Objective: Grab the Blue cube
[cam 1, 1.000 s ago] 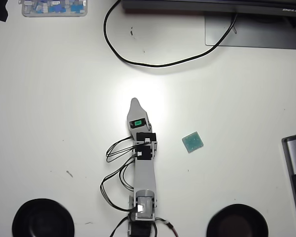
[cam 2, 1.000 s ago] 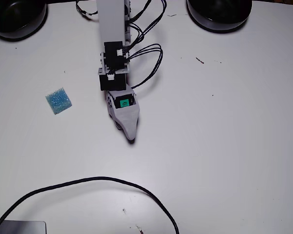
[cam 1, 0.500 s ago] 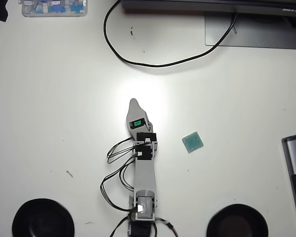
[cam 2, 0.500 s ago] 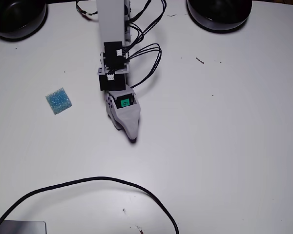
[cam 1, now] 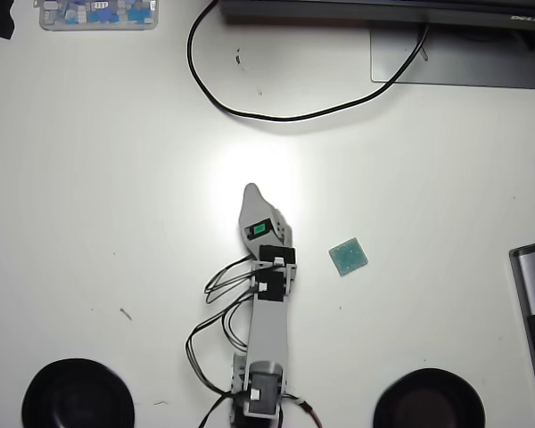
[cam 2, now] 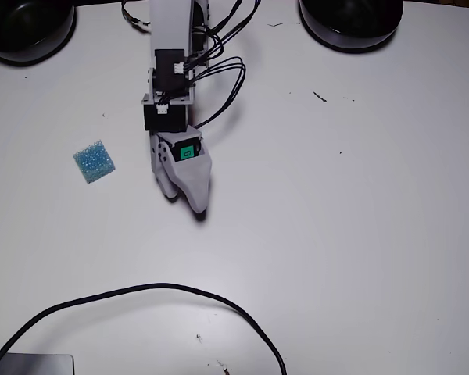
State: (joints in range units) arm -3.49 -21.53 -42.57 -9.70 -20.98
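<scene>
Clearly, the grey plastic tool [cam 2: 186,195] is hanging over the white worktop [cam 2: 359,234] with nothing in it; its jaws are lying almost together. The small blue glittery foam cube [cam 2: 93,161] is resting on the worktop beside the tool, apart from it, on the left in the fixed view. If the tool is descending here, it is probably missing or pushing the cube.

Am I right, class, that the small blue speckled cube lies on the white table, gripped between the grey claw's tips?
Not quite. The small blue speckled cube does lie on the white table, but it is not gripped: the fixed view shows it apart from the grey claw, off to its left.
</scene>
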